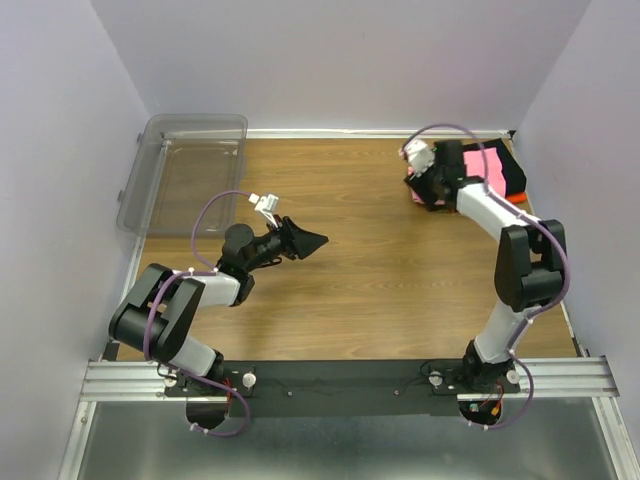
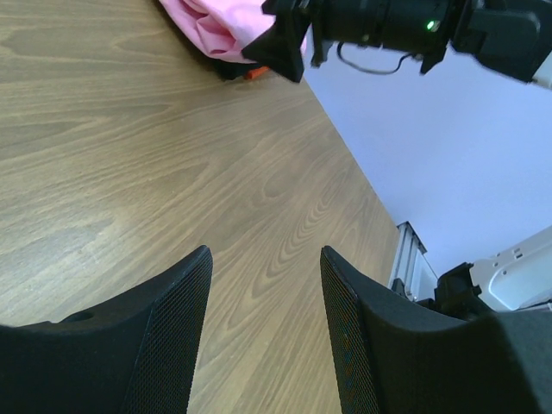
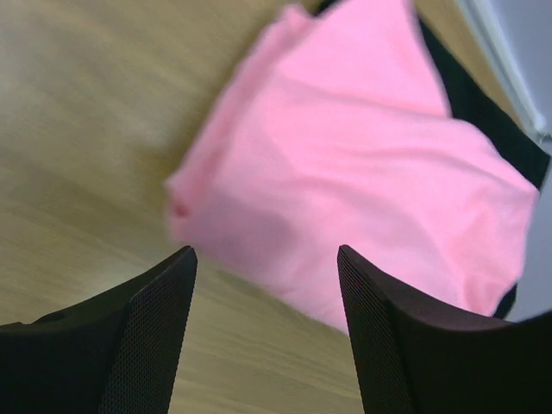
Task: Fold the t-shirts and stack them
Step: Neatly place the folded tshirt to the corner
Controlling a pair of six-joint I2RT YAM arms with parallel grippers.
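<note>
Step, as I judge it: folding the pink shirt on the stack. I'd move the right gripper gently so no fold drags.

Left gripper: just right of the bin, jaws apart, empty.

Right arm: stretched well right of the bin, jaws apart, empty, above the pink shirt, which lies on the black shirt.

Overhead, wrist views; pink t-shirt common
</note>
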